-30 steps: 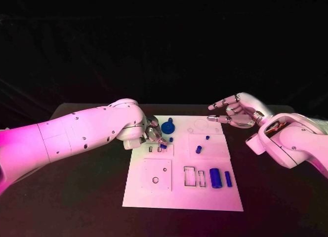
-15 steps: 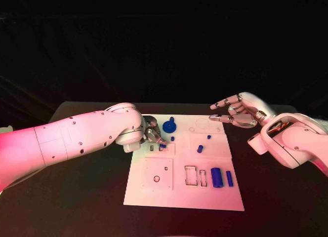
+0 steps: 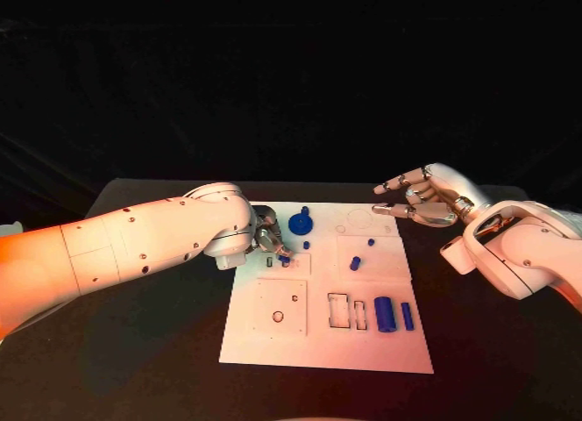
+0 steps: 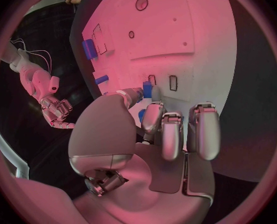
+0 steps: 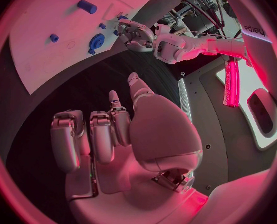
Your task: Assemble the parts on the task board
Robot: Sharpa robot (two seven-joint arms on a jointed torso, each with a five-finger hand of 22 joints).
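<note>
- The left robot hand point(image 3: 268, 239) is low over the far left part of the task board point(image 3: 327, 351). It pinches a small blue part point(image 4: 147, 90) between thumb and a fingertip, right by 2 small rectangular slots point(image 4: 162, 81) in the board. The other fingers are curled loosely beside it.
- The right robot hand point(image 3: 422, 200) hovers above the board's far right corner. It holds nothing, its fingers apart and slightly curled. It does not touch the board.
- Just beyond the left robot hand, a round blue gear-like part point(image 3: 300, 225) sits on the board with a smaller blue piece point(image 3: 305, 246) next to it.
- Near the board's middle lie 2 more small blue parts, a short peg point(image 3: 354, 262) and a tiny one point(image 3: 371, 240) just beyond it.
- Toward the near right edge, a thick blue cylinder point(image 3: 383, 314) and a thinner blue bar point(image 3: 406, 316) lie side by side, next to 2 open rectangular cut-outs point(image 3: 345, 312).
- A square plate area with a small round hole point(image 3: 277, 316) on the near left looks unfilled.
- Judged from this, the job is early: at most the gear may be seated, though I cannot tell. 1 part is about to go in, and several loose parts and open slots remain.
- The board lies on the black counter point(image 3: 139, 351).
</note>
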